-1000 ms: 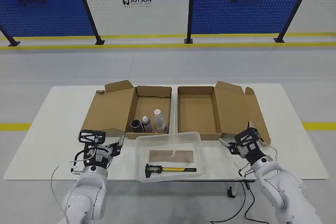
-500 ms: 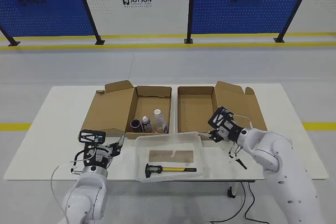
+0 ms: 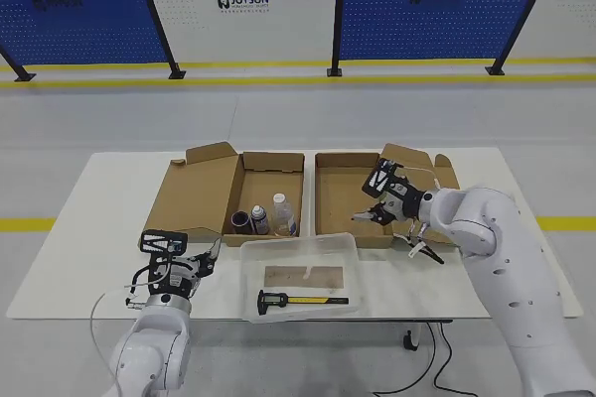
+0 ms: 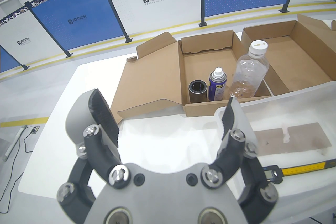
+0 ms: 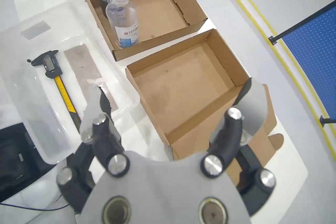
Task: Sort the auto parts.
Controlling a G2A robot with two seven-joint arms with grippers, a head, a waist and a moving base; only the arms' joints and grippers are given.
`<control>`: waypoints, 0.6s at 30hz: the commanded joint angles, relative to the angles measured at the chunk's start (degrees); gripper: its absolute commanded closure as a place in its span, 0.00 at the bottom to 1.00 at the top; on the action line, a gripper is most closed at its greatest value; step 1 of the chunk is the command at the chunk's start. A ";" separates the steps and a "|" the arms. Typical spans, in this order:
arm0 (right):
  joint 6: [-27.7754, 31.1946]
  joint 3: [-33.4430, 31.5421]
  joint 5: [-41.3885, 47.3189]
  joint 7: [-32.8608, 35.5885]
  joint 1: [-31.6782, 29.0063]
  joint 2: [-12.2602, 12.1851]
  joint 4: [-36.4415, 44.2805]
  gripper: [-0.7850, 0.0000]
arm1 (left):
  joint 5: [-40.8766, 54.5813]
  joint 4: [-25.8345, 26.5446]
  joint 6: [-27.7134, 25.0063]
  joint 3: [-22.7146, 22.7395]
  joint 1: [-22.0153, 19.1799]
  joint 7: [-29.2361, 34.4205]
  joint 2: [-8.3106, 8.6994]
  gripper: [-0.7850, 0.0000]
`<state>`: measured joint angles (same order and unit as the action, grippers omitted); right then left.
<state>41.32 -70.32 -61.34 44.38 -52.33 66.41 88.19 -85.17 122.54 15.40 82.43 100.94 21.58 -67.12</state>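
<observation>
Inside the clear bin (image 3: 248,260), near its front wall, lies the caliper (image 3: 300,300). Just behind the bin, the left carton (image 3: 278,179) holds a black cylinder (image 3: 240,219), a spray can (image 3: 258,217) and a bottle (image 3: 282,212), all upright. Behind the bin's right end, the right tool (image 5: 174,93) hangs over the right carton (image 3: 348,198), jaws apart, holding nothing. Left of the bin, the left tool (image 4: 164,101) sits over the desk (image 3: 99,228), jaws apart too.
</observation>
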 commanded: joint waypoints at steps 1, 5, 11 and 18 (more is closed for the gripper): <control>-0.02 -0.01 -0.01 -0.01 -0.01 0.00 0.02 0.00 | 0.00 0.00 0.00 0.00 0.00 0.00 0.00 0.00; -0.02 -0.01 -0.01 -0.01 -0.01 0.00 0.02 0.00 | 0.00 0.00 0.00 0.00 0.00 0.00 0.00 0.00; -0.02 -0.01 -0.01 -0.01 -0.01 0.00 0.02 0.00 | 0.00 0.00 0.00 0.00 0.00 0.00 0.00 0.00; 4.54 1.09 0.77 -2.96 1.01 -0.07 -0.16 0.00 | 0.00 0.00 0.00 0.00 0.00 0.00 0.00 0.00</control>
<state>44.39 -69.58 -60.62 41.90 -51.92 66.37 88.40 -85.17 122.54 15.40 82.43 100.94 21.58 -67.12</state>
